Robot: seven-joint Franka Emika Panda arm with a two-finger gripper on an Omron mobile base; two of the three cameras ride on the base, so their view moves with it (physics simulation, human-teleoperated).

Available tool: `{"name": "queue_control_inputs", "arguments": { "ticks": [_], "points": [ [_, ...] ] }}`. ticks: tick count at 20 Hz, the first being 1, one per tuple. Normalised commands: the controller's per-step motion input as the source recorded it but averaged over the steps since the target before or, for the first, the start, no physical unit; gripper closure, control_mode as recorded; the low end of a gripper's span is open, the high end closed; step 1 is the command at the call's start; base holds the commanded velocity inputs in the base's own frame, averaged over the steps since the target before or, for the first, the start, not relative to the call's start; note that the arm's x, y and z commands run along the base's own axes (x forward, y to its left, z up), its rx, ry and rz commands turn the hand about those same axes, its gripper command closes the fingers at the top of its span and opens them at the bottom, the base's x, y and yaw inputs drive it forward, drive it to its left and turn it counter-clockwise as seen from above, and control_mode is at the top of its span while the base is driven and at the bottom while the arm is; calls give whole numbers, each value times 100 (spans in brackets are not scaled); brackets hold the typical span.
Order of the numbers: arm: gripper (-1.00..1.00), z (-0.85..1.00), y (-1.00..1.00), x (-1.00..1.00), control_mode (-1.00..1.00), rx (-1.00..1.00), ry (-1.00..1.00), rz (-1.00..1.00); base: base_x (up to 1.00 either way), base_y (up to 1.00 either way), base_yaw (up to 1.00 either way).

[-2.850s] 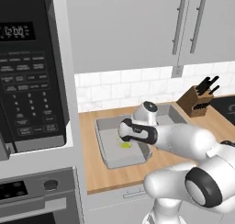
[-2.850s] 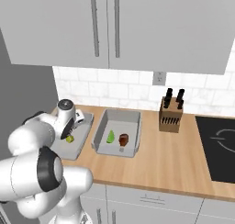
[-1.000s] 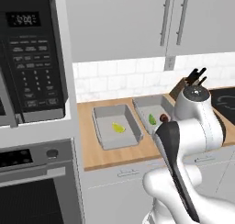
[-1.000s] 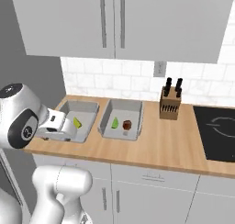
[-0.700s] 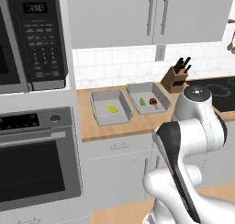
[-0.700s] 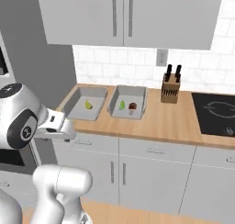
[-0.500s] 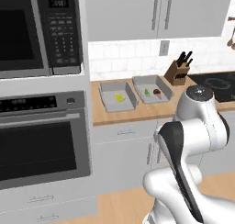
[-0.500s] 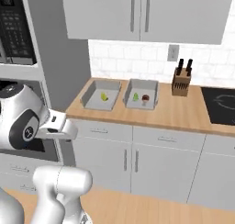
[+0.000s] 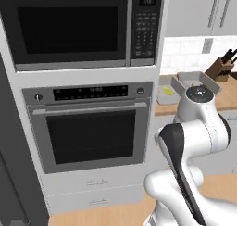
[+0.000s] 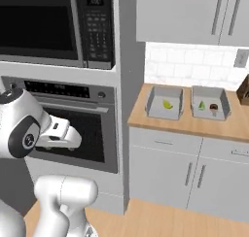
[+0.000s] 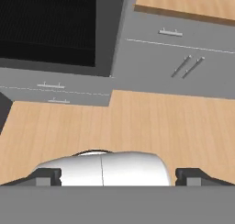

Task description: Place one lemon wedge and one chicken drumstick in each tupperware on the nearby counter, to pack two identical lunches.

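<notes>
On the counter (image 10: 187, 126), the 2 tupperware (image 10: 165, 103) sit farther right in view than 0.5 seconds ago; the base has moved left. An oven (image 9: 90, 125) now faces the cameras. Gripper (image 11: 118, 176) jaws spread wide, empty.

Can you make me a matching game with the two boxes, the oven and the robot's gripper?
Things:
1. left tupperware
2. right tupperware
3. oven
4. gripper

What goes with it:
A. under the microwave
B. holds just a yellow-green lemon wedge
C. open, holding nothing
D. holds a green wedge and a brown drumstick

Pairs: 1-B, 2-D, 3-A, 4-C
</notes>
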Motion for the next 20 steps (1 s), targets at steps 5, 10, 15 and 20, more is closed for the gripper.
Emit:
{"name": "queue_control_inputs", "arguments": {
  "ticks": [5,10,15,20],
  "points": [
    [-100,0,0,0,100,0,0,0,-65,100,1],
    [-100,0,0,0,100,0,0,0,-100,68,0],
    [-100,0,0,0,100,0,0,0,-100,32,0],
    [-100,0,0,0,100,0,0,0,-66,95,0]
  ]
}}
